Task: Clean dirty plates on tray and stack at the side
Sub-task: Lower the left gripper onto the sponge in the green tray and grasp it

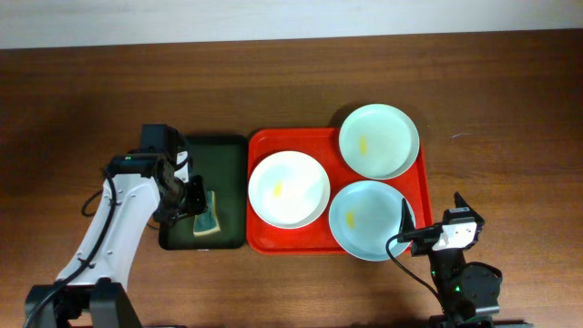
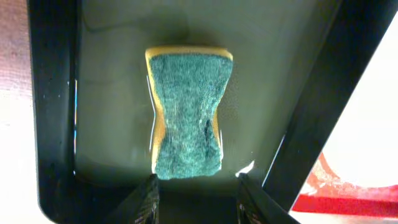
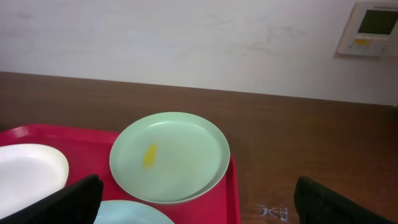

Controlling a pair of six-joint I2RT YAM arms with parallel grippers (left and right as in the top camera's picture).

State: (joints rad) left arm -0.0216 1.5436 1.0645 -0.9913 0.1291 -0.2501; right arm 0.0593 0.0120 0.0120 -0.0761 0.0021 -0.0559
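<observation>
Overhead view first: what lies around the left gripper?

It hangs over the dark green tray, smooth plastic with a raised rim. Just ahead of its fingertips lies a sponge with a rough green scouring face and yellow foam beneath, pinched in at the waist. Nothing stands between them.

And the jaws?

Partly spread, narrower than the sponge. They clamp nothing; whether a tip brushes the sponge I cannot tell.

The plates?

To that gripper's right, on the glossy red tray, which lies just beside the green one. The white plate is nearest, then the near blue-green plate and the far blue-green plate. All are round and shallow, each with a yellow smear in the middle.

The right gripper?

Spread wide and empty, at the tray's edge over the wooden table. The near plate's rim shows between its fingers, and the far plate sits straight ahead.
</observation>
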